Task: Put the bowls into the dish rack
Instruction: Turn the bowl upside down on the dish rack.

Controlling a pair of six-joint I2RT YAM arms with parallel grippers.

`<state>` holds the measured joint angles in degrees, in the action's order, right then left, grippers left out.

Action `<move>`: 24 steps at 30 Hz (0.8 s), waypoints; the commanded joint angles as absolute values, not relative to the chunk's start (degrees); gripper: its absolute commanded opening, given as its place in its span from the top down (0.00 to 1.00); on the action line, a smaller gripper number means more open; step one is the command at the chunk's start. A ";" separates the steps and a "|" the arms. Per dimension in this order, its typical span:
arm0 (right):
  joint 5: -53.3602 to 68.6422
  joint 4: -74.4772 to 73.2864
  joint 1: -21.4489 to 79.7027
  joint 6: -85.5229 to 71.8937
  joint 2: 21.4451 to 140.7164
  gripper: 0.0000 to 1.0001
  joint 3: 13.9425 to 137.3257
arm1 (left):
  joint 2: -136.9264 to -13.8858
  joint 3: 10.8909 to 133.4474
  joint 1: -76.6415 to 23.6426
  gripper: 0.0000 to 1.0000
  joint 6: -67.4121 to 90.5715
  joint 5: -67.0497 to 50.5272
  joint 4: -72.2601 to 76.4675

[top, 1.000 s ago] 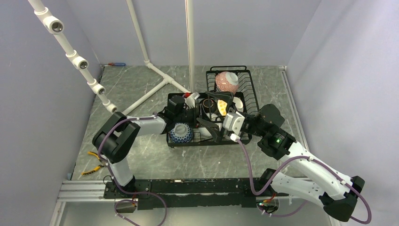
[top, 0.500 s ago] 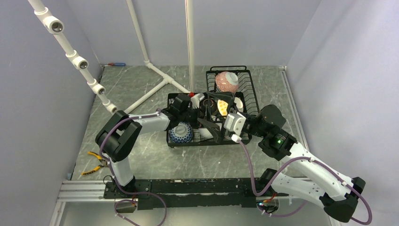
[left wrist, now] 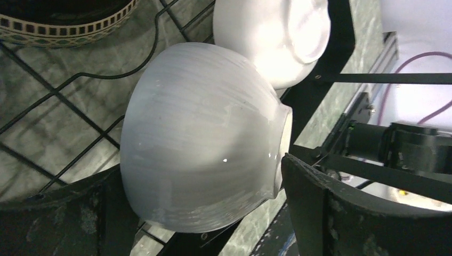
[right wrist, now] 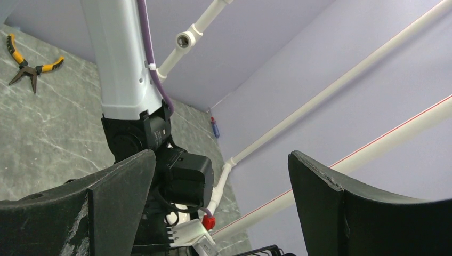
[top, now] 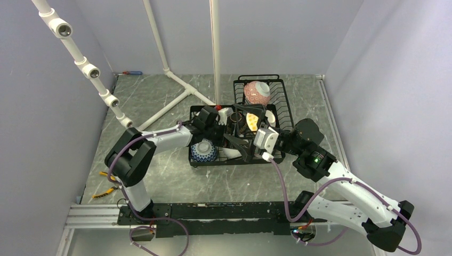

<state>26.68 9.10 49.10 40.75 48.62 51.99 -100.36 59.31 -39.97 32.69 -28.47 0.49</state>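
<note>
The black wire dish rack (top: 277, 101) stands mid-table. A pink-patterned bowl (top: 256, 92) lies in its raised basket. The lower tray holds a blue-patterned bowl (top: 202, 151), a yellow one (top: 252, 121), a dark one (top: 238, 120) and a white one (top: 271, 118). My left gripper (top: 228, 125) reaches into the tray. In the left wrist view a plain white bowl (left wrist: 202, 138) lies on its side on the wires between the wide fingers (left wrist: 314, 208), its foot beside the right finger. My left gripper (left wrist: 197, 170) is open. My right gripper (right wrist: 221, 160) is open and holds nothing, hovering at the rack's near side (top: 237, 149).
A second white bowl (left wrist: 272, 37) and a dark band-rimmed bowl (left wrist: 64, 21) lie just beyond the left fingers. A white pipe frame (top: 176, 80) stands at the back left. Orange-handled pliers (top: 106, 189) lie near the left base, and a screwdriver (top: 132, 72) by the back wall.
My left jaws have spread wider around the white bowl, and the left wrist has shifted slightly farther into the rack. The right arm has stayed still.
</note>
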 commanded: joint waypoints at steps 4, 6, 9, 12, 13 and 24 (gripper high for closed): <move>27.32 10.13 49.04 40.52 48.11 0.00 52.06 | -94.90 63.84 -41.63 0.05 22.85 -20.68 -9.04; 27.39 10.11 48.98 40.46 48.25 0.00 52.23 | -94.01 64.44 -42.01 0.05 20.82 -18.35 -11.15; 27.51 9.98 49.04 40.58 48.34 0.00 52.34 | -92.18 64.88 -42.43 0.05 18.49 -14.30 -13.60; 27.51 9.87 49.01 40.58 48.34 0.00 52.58 | -89.80 64.24 -42.52 0.05 17.33 -11.06 -14.36; 27.55 9.77 48.96 40.60 48.38 0.00 52.64 | -88.95 63.98 -42.51 0.05 17.12 -9.78 -14.59; 28.07 8.76 49.01 38.26 50.27 0.00 54.65 | -81.22 65.14 -40.16 0.05 15.16 -6.39 -17.79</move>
<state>27.40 9.08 49.10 40.53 49.32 52.01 -83.99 62.70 -41.98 16.84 -7.01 -15.94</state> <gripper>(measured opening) 0.994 0.948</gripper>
